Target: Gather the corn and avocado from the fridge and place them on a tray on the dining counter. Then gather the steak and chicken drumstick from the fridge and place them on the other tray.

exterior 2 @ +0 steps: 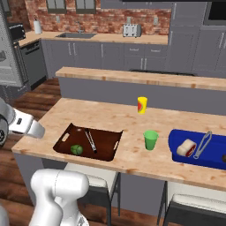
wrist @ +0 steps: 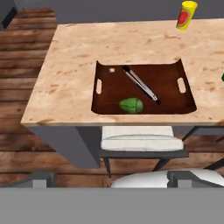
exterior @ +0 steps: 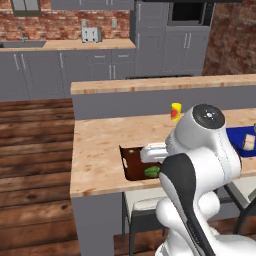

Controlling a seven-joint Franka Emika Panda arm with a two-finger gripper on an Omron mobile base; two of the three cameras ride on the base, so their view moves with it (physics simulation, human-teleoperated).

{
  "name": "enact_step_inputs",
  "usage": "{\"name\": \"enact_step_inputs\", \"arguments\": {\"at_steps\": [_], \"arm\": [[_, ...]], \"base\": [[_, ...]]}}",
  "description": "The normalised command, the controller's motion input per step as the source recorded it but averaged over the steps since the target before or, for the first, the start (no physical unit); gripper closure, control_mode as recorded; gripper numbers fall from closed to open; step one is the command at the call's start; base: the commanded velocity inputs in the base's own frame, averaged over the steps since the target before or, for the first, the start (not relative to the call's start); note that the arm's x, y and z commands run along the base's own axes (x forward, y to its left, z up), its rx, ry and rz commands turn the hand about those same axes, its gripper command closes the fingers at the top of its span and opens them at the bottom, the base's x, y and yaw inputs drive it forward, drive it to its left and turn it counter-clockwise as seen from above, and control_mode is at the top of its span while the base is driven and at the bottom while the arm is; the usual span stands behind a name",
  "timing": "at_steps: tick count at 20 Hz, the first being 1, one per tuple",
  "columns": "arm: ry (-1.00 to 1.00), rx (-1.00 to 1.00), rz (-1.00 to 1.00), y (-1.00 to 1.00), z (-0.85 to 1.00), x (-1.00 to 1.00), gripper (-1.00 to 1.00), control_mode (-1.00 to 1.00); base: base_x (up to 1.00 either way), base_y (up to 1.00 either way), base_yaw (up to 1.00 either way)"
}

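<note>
No readable text or numbers, yellow can (exterior 2: 142,105) with a red mark, wording illegible

Even, bright, flat rendered light with no glare. Shadows are faint, darkest under the desk (wrist: 65,65). Everything looks slightly soft and low-resolution.

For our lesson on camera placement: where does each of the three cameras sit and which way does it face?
Left base view: behind the arm's left, facing the counter; the white arm fills the lower right.
Right base view: behind its right; arm lower left.
Hand view: looks down at the brown tray.
All share the tray and avocado.
</note>
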Motion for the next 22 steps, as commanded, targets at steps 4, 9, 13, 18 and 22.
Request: {"name": "enact_step_inputs", "arguments": {"at_steps": [4,9,13,18,22], "arm": [[0.0,-0.01,0.0,0.08,-0.02,0.0,-1.0,-1.0],[-0.01,-0.01,0.0,0.18,0.0,-0.15,-1.0,1.0],[0.0,0.0,0.0,0.0,0.0,0.0,-1.0,1.0],[0.0,0.0,0.0,0.0,0.0,0.0,-1.0,1.0],[0.0,0.0,0.0,0.0,0.0,0.0,-1.0,1.0]], "base": [[0.0,0.0,0.0],[-0.3,0.57,0.01],[-0.35,1.0,0.05],[-0.07,1.0,0.06],[0.12,1.0,0.05]]}}
